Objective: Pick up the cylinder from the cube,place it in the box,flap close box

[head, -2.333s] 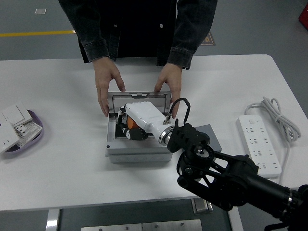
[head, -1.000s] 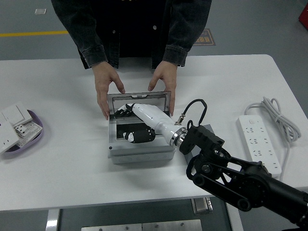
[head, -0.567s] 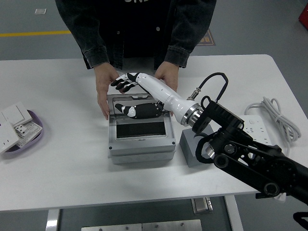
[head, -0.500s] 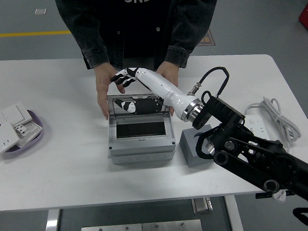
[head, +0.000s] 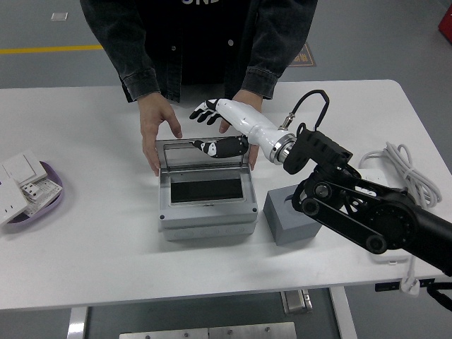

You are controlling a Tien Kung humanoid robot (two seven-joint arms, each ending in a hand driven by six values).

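Note:
The grey box point(head: 207, 220) stands at the table's middle, its dark opening point(head: 207, 191) facing up. Its flap point(head: 203, 152) is raised at the back and partly hidden by my thumb. My right hand point(head: 206, 110), white with black fingertips, hovers just above and behind the flap's top edge, fingers spread and empty. The grey cube point(head: 292, 217) sits right of the box with nothing on top. I cannot see the cylinder; the box's inside is dark. A person's hands point(head: 157, 126) rest at the box's back corners, the other one point(head: 246, 106) partly behind my hand.
A white power strip point(head: 381, 212) with a coiled cable lies at the right. A purple tray point(head: 51, 189) with white switches sits at the left edge. My black right arm point(head: 367, 215) crosses above the cube's right side.
My right hand came up out of the box's opening and moved back over the raised flap. The arm swung right and uncovered the cube. The person's hands stayed at the box.

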